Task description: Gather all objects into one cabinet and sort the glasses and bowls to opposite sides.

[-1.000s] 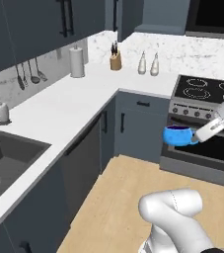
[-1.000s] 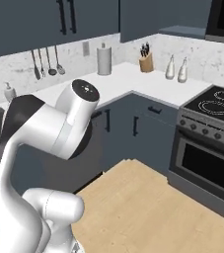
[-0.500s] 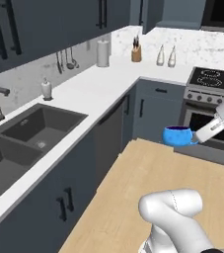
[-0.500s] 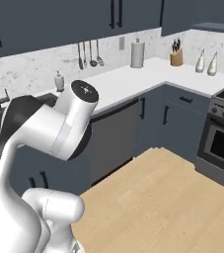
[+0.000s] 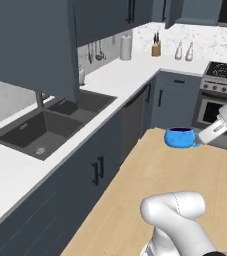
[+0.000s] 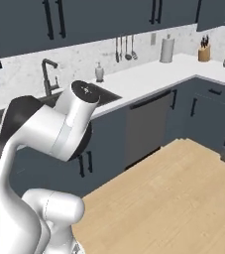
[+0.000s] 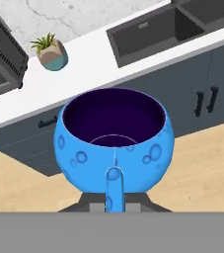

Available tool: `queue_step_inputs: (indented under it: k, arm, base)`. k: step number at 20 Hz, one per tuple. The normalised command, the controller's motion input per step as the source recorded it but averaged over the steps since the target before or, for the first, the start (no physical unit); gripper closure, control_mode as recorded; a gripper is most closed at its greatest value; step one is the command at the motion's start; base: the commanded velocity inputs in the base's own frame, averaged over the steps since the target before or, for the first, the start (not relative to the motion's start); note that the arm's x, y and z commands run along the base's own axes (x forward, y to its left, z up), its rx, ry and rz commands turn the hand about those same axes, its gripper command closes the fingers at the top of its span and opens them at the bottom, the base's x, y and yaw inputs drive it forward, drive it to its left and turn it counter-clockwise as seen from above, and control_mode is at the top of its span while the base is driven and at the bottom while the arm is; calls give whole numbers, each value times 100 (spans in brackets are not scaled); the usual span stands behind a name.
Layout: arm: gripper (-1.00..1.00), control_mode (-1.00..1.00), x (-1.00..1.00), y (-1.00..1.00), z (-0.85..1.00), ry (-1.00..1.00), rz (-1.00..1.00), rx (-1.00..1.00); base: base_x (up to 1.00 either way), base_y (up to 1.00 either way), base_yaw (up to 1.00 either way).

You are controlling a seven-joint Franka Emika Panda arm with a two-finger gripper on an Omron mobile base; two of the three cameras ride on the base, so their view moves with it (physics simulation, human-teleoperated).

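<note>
A small glossy blue mug (image 5: pixel 179 137) hangs in the air over the wooden floor, in front of the lower cabinet fronts. My gripper (image 5: pixel 201 140) reaches in from the right and is shut on its handle. In the hand view the blue mug (image 7: pixel 114 143) sits upright close to the camera, its dark inside empty, and the fingers are mostly hidden under it. Dark slate-blue wall cabinets (image 6: pixel 49 20) with black bar handles run above the counter; a large slate panel of one (image 5: pixel 32 45) hangs at the upper left.
A double sink (image 5: pixel 47 125) with a faucet (image 6: pixel 47 74) is set in the white counter (image 5: pixel 15 170). A paper towel roll (image 5: pixel 126 47), knife block (image 5: pixel 156 49) and stove (image 5: pixel 225 75) stand further along. A potted plant (image 7: pixel 52 52) and toaster oven (image 7: pixel 0 59) sit on the counter.
The whole picture has shifted: the base has driven along the counter, so the sink is now near and the stove farther off. The blue mug stays in my shut gripper.
</note>
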Motion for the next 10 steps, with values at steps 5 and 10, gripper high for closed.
queue_step_inputs:
  k: [5,10]
  arm:
    - [100,100,0,0,0,0,0,0]
    - [100,100,0,0,0,0,0,0]
  base:
    - [-99,68,12]
    - [-91,76,18]
